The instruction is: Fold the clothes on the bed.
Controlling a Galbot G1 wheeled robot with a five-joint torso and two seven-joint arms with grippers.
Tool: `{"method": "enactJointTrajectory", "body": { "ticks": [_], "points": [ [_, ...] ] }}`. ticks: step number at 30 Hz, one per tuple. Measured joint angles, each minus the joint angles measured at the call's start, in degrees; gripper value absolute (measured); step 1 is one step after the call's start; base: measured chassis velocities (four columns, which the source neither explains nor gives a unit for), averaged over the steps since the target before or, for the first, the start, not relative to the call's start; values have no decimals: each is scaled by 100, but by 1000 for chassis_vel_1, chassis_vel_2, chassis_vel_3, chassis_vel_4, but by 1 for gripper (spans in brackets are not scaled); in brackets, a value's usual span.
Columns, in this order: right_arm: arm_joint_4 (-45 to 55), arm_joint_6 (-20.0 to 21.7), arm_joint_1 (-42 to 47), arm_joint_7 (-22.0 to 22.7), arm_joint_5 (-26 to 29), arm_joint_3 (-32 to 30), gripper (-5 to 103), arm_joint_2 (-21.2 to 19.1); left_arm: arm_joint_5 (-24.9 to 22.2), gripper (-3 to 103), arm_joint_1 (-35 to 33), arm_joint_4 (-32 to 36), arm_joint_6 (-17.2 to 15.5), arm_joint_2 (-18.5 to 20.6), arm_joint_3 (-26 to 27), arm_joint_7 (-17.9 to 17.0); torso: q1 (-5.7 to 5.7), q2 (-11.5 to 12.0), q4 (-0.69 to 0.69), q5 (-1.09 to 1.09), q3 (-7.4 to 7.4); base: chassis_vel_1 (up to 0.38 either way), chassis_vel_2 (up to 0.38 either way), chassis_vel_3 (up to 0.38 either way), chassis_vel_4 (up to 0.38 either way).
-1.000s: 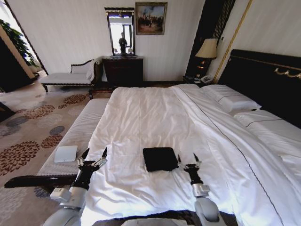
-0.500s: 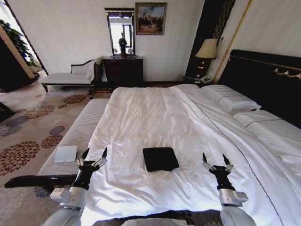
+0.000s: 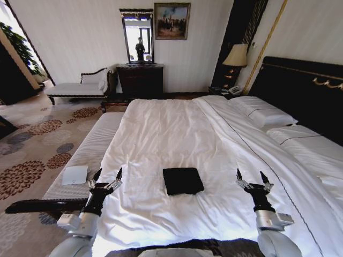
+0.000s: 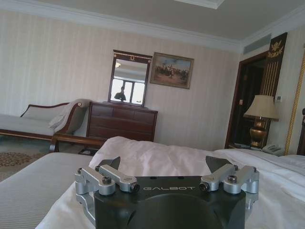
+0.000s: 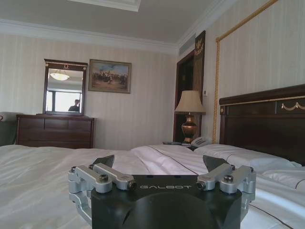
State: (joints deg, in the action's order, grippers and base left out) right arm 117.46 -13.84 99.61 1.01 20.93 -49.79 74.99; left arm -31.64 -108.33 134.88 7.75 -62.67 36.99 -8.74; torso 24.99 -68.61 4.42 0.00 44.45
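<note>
Shirt (image 3: 183, 180) lies folded, a neat black square on the bed (image 3: 177, 128). We hold left pincer (image 3: 105, 180) and right pincer (image 3: 255, 183) open, flanking it; best leave fold undisturbed.

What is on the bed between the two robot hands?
In the head view, the folded black T-shirt lies on the white bed, between the open left tool and the open right tool, touching neither.
</note>
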Motion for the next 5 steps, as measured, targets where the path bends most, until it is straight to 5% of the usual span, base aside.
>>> {"method": "enactJointTrajectory", "body": {
  "ticks": [5],
  "points": [
    [-9,-4,-4,2,-9,6,100,1,0,100,0,0,0,0,0,0,0,0,0,0,0,0,0,0,0]
  ]
}}
